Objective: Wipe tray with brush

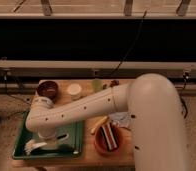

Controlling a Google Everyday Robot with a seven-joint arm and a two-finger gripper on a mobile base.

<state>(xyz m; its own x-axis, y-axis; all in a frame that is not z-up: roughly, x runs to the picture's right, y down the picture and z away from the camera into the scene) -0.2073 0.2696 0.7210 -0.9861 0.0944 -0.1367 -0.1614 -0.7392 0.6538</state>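
- The gripper (47,141) hung low over the tray (75,142), at its middle toward the front edge, mostly hidden under the thick white arm (91,107) that reached in from the right.
- The fingers were closed tight; they seemed to hold the handle end of the brush (33,146), though the contact itself was hidden beneath the arm.
- The brush was held over the tray floor near the front-left corner, sticking out leftward from under the gripper, its whitish head nearest the tray's left rim.
- The brush looked small and pale, with a thin handle and a rounded, frayed-looking head.
- The tray was a shallow green rectangle with a raised rim, filling the front-left part of the desk (86,159).
- A dark bowl (47,90) stood at the desk's back-left corner, with a white cup (74,90) just to its right.
- An orange-red bowl (110,141) holding dark items sat right of the tray, near the front edge.
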